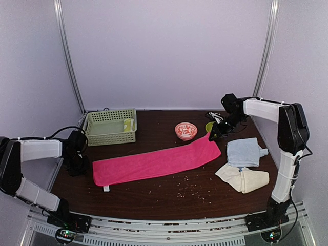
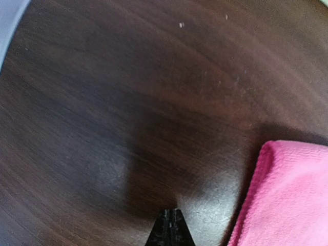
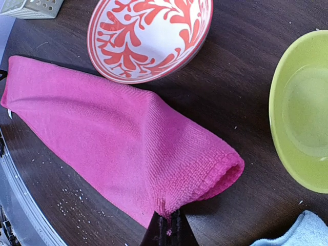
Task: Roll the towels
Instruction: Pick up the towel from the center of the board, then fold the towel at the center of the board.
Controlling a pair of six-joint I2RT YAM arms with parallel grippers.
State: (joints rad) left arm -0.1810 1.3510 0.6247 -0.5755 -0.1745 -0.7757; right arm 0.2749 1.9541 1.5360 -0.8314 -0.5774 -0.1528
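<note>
The pink towel (image 1: 156, 161) was laid out long and flat, slantwise across the middle of the table (image 1: 154, 200), with its far right corner raised and curled over on itself. That corner was pinched in the right claw (image 3: 169, 225), whose tips were pressed together on only a thin bite of the hem. The left claw (image 2: 168, 228) was pressed shut on nothing and was held over bare wood just beside the towel's other end, not touching it. The blue towel (image 1: 245, 152) and the cream towel (image 1: 243, 178) were left roughly folded at the right side, near each other. Several risks could be judged from this. With so little cloth caught, the corner could be lost as soon as it was pulled or turned. With one corner held and the opposite end unpinned, the whole strip could be dragged rather than rolled, or a crooked, cone-shaped roll could be started. The red-patterned bowl (image 3: 148, 36) was seen just beside the towel's far edge, and the green bowl (image 3: 302, 107) lay near the held corner, so either could be knocked by a wide sweep. Crumbs (image 1: 187, 187) scattered along the near edge could be gathered into the roll.
</note>
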